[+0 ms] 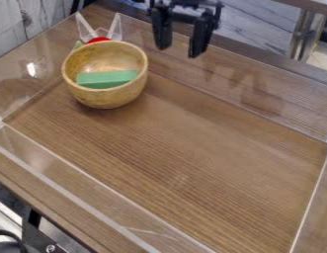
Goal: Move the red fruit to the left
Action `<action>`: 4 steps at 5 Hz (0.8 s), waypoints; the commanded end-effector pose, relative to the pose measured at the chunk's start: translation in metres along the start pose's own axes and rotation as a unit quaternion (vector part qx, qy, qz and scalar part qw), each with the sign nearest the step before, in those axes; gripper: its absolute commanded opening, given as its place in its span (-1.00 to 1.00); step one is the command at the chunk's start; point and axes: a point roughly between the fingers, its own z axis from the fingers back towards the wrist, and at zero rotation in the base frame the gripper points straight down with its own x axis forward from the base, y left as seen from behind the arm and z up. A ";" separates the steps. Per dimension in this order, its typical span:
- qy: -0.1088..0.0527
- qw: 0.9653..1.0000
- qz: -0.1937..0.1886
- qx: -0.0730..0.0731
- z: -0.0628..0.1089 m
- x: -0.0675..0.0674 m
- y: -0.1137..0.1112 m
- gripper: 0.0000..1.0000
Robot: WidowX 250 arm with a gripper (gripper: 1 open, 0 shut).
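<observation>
With the red fruit [95, 41] sitting behind the wooden bowl [105, 76] near the tabletop's [193, 158] far-left corner, the gripper [182, 38] is hovering well right, jaws apart and empty, clear of the bowl's rim.

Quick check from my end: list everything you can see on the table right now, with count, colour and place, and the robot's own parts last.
wooden bowl: one, light tan, far left part of the table.
green block: one, green, lying inside the wooden bowl.
red fruit: one, red, on the table just behind the bowl's far rim, mostly hidden by it.
table: one, brown wood grain, with clear raised walls along its edges.
gripper: one, black, above the far edge of the table to the right of the bowl, open and holding nothing.
</observation>
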 end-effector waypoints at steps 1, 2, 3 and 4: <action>-0.045 0.998 -0.044 0.007 0.015 -0.014 -0.012 1.00; -0.055 0.996 -0.071 0.006 0.014 -0.025 -0.014 1.00; -0.070 0.993 -0.090 0.004 0.015 -0.035 -0.015 1.00; -0.087 0.993 -0.080 -0.001 0.017 -0.031 -0.012 1.00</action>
